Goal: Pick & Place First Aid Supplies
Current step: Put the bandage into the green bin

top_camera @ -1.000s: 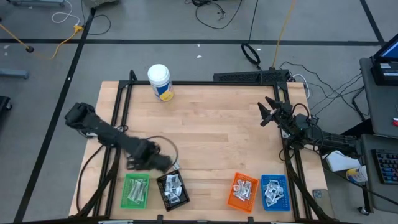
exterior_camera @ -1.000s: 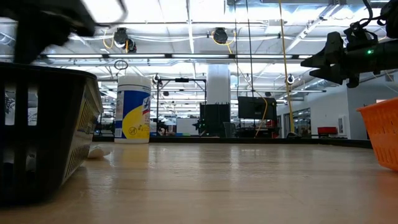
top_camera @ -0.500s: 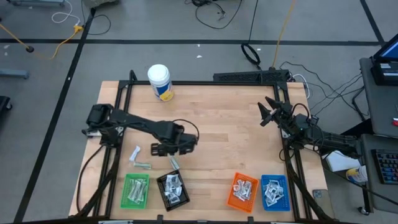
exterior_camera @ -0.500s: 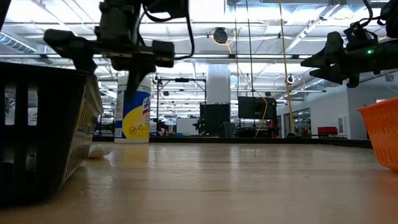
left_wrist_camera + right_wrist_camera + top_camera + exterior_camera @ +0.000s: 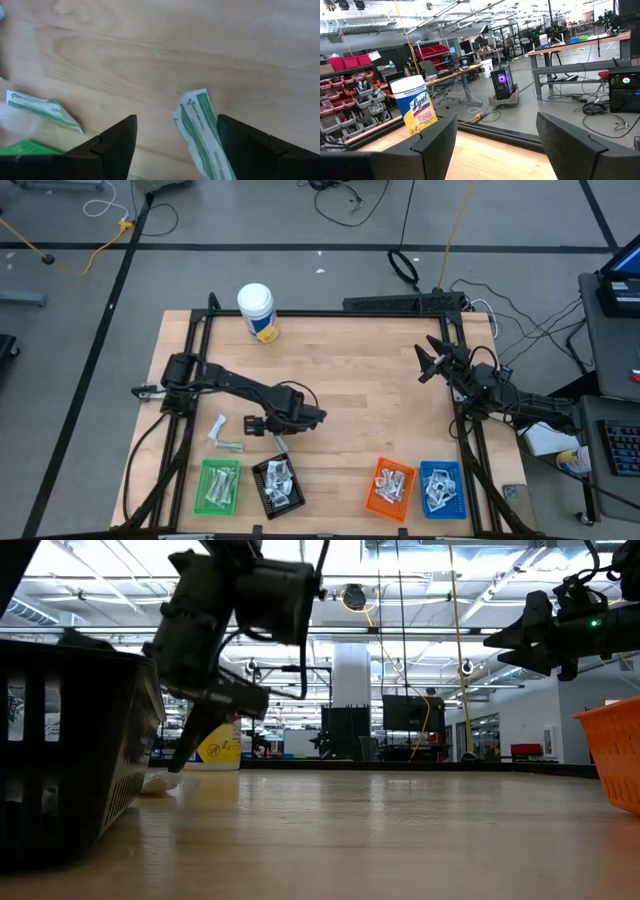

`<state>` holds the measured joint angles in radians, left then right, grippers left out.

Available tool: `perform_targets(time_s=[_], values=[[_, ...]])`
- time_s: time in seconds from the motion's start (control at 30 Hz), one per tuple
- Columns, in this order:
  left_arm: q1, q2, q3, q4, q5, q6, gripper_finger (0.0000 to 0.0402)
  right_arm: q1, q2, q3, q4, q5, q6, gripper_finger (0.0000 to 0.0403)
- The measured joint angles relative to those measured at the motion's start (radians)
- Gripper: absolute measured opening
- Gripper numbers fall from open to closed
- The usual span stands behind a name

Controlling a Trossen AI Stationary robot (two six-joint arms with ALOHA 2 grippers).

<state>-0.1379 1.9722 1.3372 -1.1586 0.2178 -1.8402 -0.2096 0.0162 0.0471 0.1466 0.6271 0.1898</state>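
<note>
My left pincer (image 5: 175, 145) hangs open and empty over the green-striped strip (image 5: 200, 125) lying loose on the counter (image 5: 210, 40); I should straddle it squarely before pinching.

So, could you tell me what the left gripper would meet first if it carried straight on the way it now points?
Probably the green-and-white wrapped strip lying on the table between the open left gripper's fingers; depth is unclear.
</note>
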Motion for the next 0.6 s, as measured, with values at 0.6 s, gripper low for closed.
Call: perform_targets(time_s=[0.6], values=[[0.005, 0.017, -0.032, 0.18, -0.046, 0.07, 0.0124, 0.0, 0.0, 0.0, 0.0, 0.0, 0.0, 0.0267]])
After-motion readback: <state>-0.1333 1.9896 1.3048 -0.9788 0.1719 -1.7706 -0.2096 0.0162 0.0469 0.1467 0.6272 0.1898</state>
